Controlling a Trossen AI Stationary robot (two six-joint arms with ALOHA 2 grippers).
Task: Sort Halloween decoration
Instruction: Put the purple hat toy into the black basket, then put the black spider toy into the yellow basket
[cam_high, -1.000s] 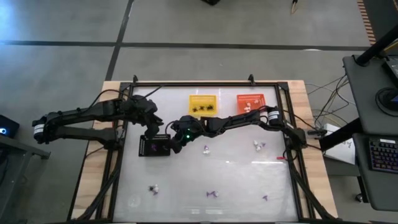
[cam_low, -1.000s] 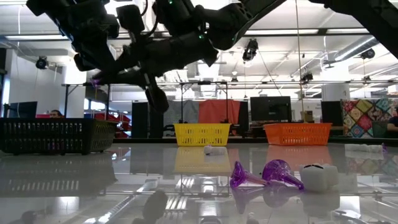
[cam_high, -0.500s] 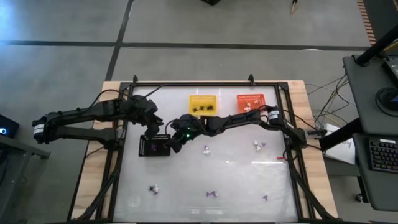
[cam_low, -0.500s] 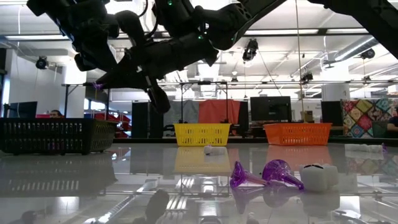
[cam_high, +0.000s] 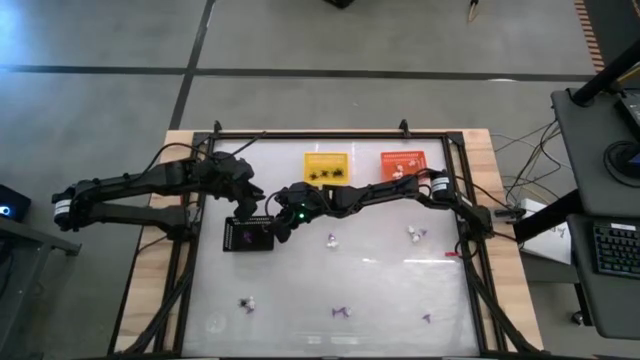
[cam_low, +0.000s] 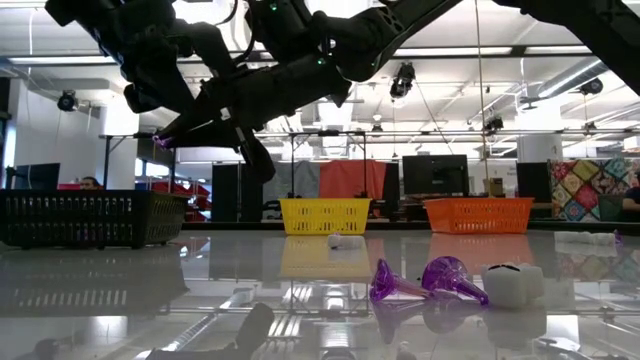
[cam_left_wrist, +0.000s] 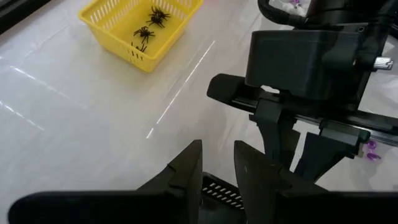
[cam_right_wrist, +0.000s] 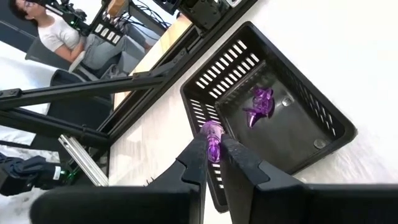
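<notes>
**Right-wrist view: purple trinket held over the black tray**

Right-wrist view shows the right gripper pinching a small purple trinket between its fingertips, poised above the black tray — evidently so that letting go would drop it inside. One purple piece already lies on the tray floor, which suggests this tray collects the purple ones.

From above, the tray sits toward the table's left edge, with the right gripper just at its right rim. The left gripper waits just behind the tray, its fingers nearly together and empty, probably keeping out of the way.

The yellow basket at the back edge holds black spiders; the orange basket beside it holds white pieces. More trinkets remain scattered toward the front edge — sorting looks unfinished.
</notes>
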